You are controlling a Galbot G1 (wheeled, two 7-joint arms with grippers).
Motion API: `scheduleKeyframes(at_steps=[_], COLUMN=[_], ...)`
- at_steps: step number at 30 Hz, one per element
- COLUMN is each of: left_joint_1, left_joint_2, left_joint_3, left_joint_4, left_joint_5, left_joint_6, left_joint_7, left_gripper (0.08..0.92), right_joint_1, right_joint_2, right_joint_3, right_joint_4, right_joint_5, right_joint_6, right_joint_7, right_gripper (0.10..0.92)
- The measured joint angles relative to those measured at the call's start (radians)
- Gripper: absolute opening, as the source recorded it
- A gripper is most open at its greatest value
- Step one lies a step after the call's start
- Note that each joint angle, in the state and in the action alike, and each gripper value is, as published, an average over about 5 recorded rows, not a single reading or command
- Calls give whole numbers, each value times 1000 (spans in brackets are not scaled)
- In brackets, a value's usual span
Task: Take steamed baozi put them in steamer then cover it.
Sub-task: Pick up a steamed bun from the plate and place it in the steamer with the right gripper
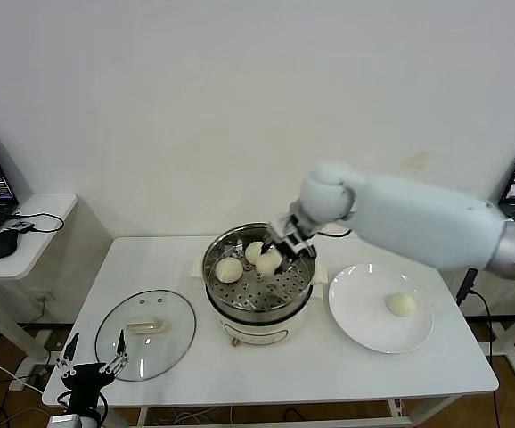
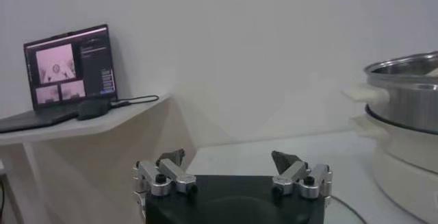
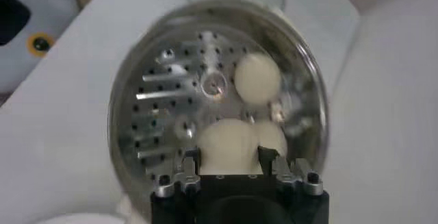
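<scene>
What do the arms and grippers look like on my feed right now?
The right arm is a bulky, smooth white shell with a rounded wrist joint. Both the right gripper and the left gripper have a black body, silver metal finger mounts with dark screws, and dark tapered fingertips. No markings show on either.
</scene>
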State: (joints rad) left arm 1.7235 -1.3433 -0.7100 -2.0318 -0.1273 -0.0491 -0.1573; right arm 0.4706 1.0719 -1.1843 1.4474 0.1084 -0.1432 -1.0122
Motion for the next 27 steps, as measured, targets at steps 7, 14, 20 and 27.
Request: scheduleKeyframes(at_steps=[7, 14, 20, 27], left_joint_1=[0, -1, -3, -3], left_joint_2=[-2, -5, -5, -6], left_joint_3=[-5, -1, 0, 1], left_joint_4=[2, 5, 7, 8], left_joint_5=[-4, -5, -5, -4], left_joint_6=[-3, -4, -5, -5], left_joint_7=[-1, -2, -3, -3], left_gripper=[823, 823, 823, 823], right_joint_1=[-11, -18, -22, -19], right_joint_2=[61, 81, 80, 71], right_joint_3=[-40, -64, -76, -71], right_joint_4=[-21, -27, -25, -27], right_joint_5=[-72, -124, -144, -153], right_joint_6=[104, 183, 222, 244], right_joint_7=[11, 7, 2, 5], right_gripper=[543, 543, 565, 741])
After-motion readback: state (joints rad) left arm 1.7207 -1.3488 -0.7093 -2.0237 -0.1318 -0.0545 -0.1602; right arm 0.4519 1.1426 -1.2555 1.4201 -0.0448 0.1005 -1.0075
